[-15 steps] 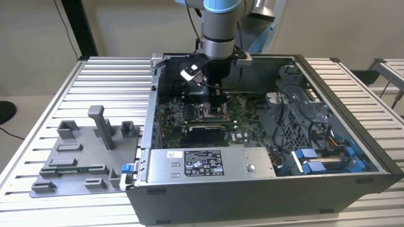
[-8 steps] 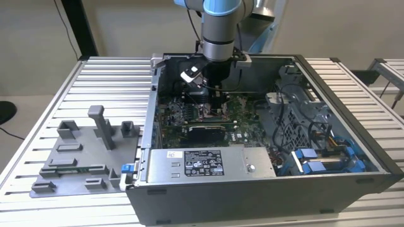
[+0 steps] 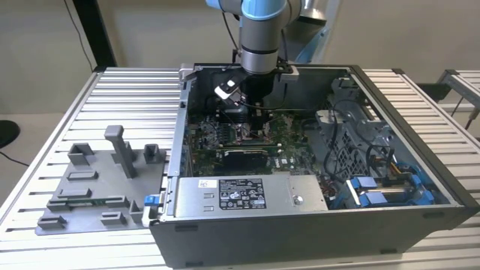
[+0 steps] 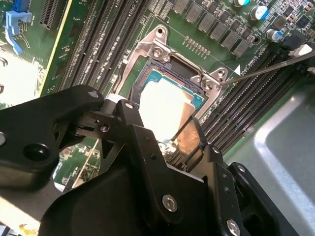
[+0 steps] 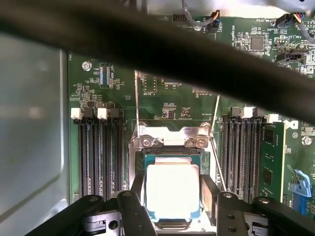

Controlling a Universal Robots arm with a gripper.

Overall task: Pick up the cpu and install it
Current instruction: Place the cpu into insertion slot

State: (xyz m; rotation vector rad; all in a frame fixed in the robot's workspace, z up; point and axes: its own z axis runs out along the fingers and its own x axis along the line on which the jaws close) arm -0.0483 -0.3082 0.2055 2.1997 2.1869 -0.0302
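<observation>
Now your gripper (image 5: 173, 183) straddles the cpu (image 5: 172, 196) lying in the motherboard socket (image 5: 172, 138); whether it grips it, you cannot tell.

Robot arm (image 3: 260, 45) vert., wrist straight down, gripper (image 5: 172, 194) w/ fingers (image 5: 208, 194) either side of the cpu, grip unclear.

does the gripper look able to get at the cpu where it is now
Likely yes. The gripper hangs right over the cpu, which lies flat in the open socket with its silver top uncovered. The memory slots flank the socket without overlapping it, and nothing stands between gripper and chip.
</observation>
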